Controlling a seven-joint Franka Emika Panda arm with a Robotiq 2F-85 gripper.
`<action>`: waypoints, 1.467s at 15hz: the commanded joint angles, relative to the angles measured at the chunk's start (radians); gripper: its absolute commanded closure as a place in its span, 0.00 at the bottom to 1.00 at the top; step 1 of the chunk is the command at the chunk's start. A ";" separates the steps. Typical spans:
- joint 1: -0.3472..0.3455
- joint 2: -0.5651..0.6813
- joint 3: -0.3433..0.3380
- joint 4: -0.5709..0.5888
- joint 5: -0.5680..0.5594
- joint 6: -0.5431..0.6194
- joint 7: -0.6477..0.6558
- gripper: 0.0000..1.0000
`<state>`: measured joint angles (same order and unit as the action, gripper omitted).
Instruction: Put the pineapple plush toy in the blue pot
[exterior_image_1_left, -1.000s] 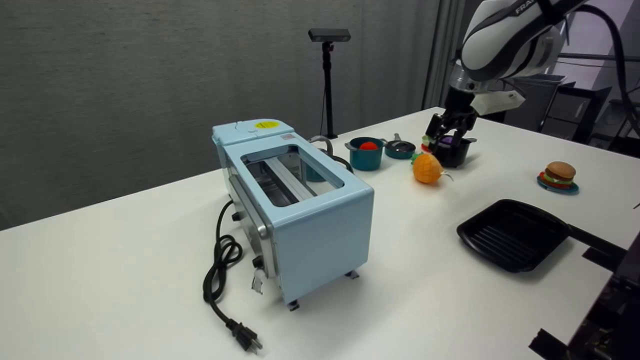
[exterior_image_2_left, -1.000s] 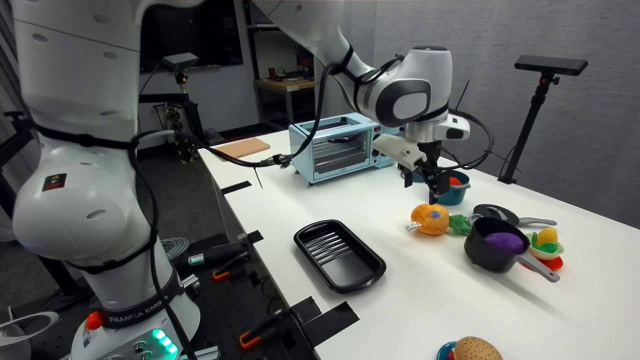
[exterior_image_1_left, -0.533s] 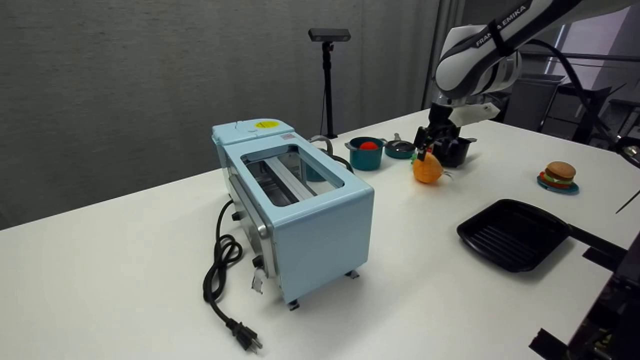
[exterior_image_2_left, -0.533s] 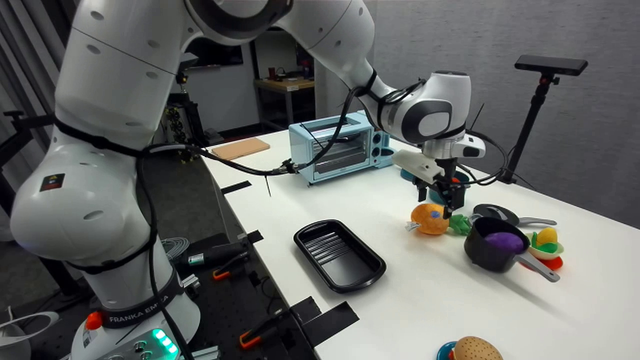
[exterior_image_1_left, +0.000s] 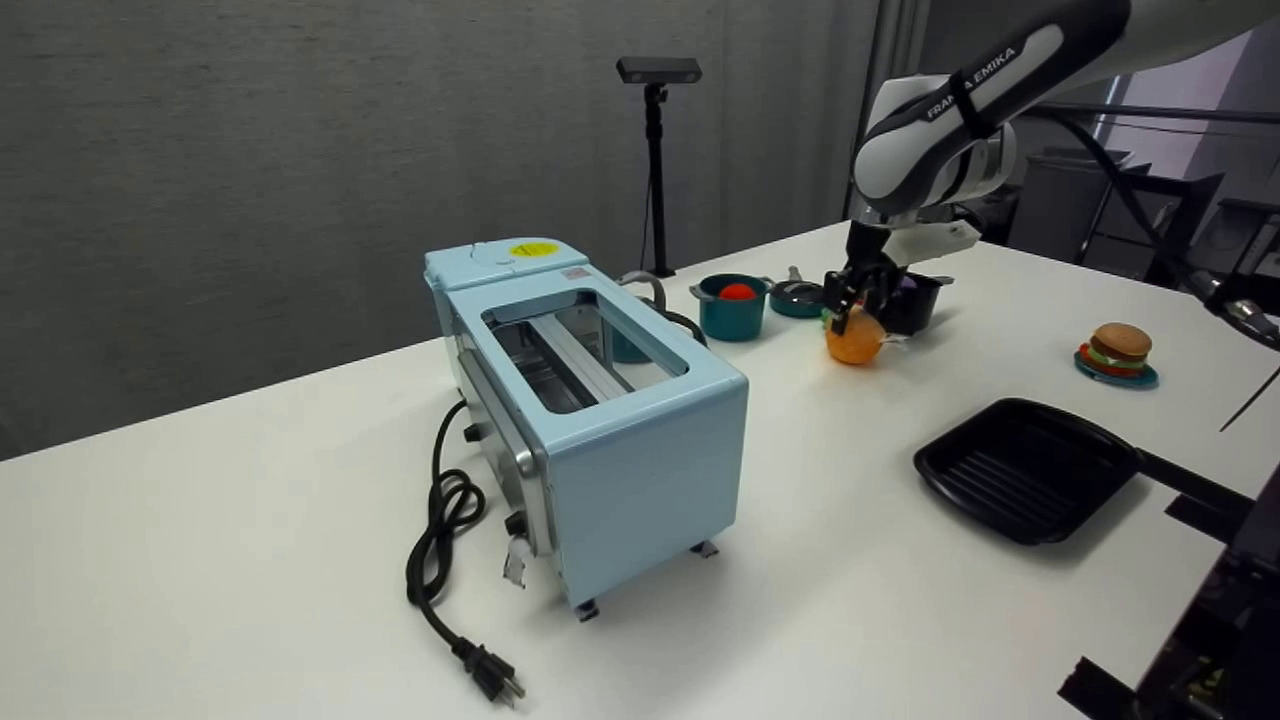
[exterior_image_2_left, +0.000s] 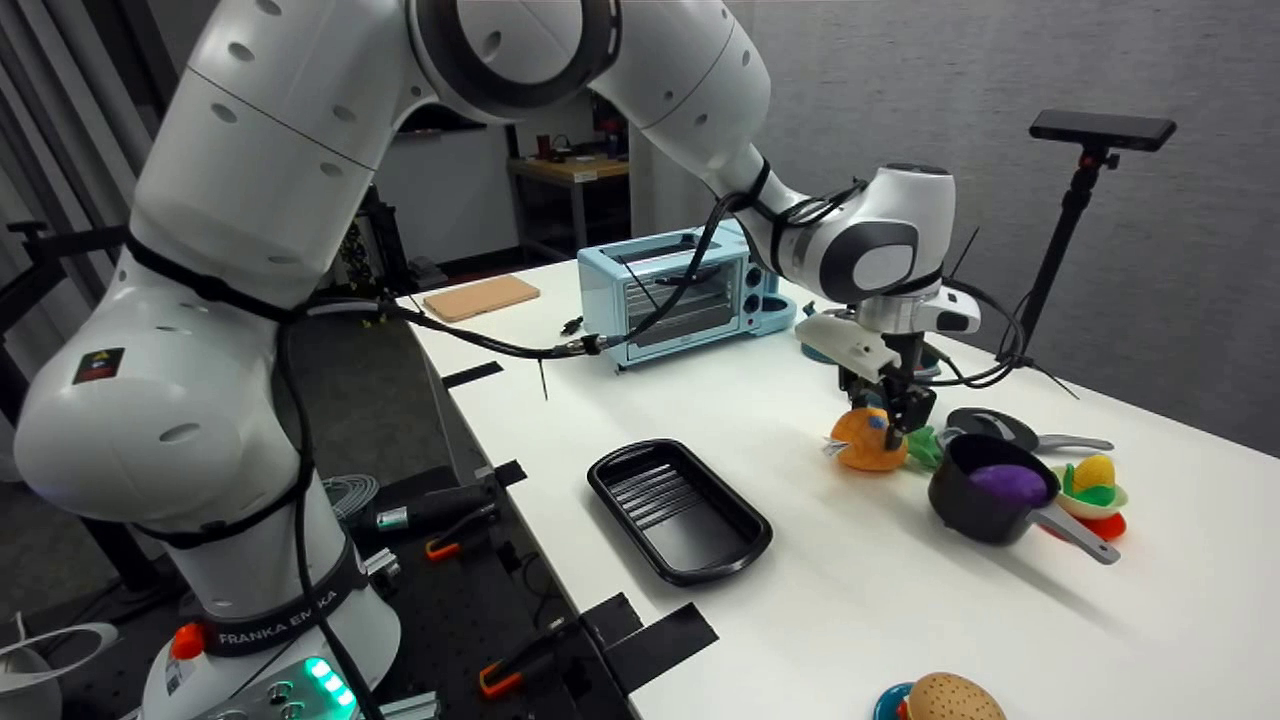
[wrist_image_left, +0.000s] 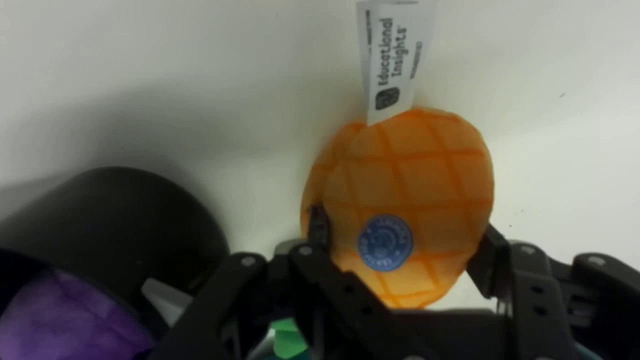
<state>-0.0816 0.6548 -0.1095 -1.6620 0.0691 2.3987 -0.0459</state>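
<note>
The orange pineapple plush toy (exterior_image_1_left: 854, 343) lies on the white table, its green leaves showing in an exterior view (exterior_image_2_left: 924, 448). My gripper (exterior_image_2_left: 877, 420) is down over it. In the wrist view the fingers (wrist_image_left: 403, 240) are on both sides of the toy's body (wrist_image_left: 415, 175); the left finger presses a dent into it and the right finger touches its side. The toy appears to rest on the table. The teal-blue pot (exterior_image_1_left: 731, 316) stands beyond, with a red round thing inside; in an exterior view my gripper hides most of it.
A black pot (exterior_image_2_left: 985, 505) with a purple toy stands close beside the toy. A small lidded pan (exterior_image_1_left: 798, 298), a black square pan (exterior_image_2_left: 680, 510), a burger toy (exterior_image_1_left: 1120, 345), a plate of corn (exterior_image_2_left: 1092, 483) and a light-blue toaster oven (exterior_image_1_left: 640, 470) are also on the table.
My gripper has moved down and across from above the table onto the pineapple toy, and its fingers have closed against it. The toy has shifted and tilted slightly.
</note>
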 joint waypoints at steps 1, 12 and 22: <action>-0.045 -0.014 0.045 0.038 0.013 -0.062 -0.033 0.65; -0.180 -0.193 0.227 -0.021 0.167 -0.117 -0.519 0.97; -0.110 -0.158 0.259 0.048 0.260 0.065 -0.483 0.97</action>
<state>-0.2120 0.4696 0.1498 -1.6464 0.3013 2.4025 -0.5664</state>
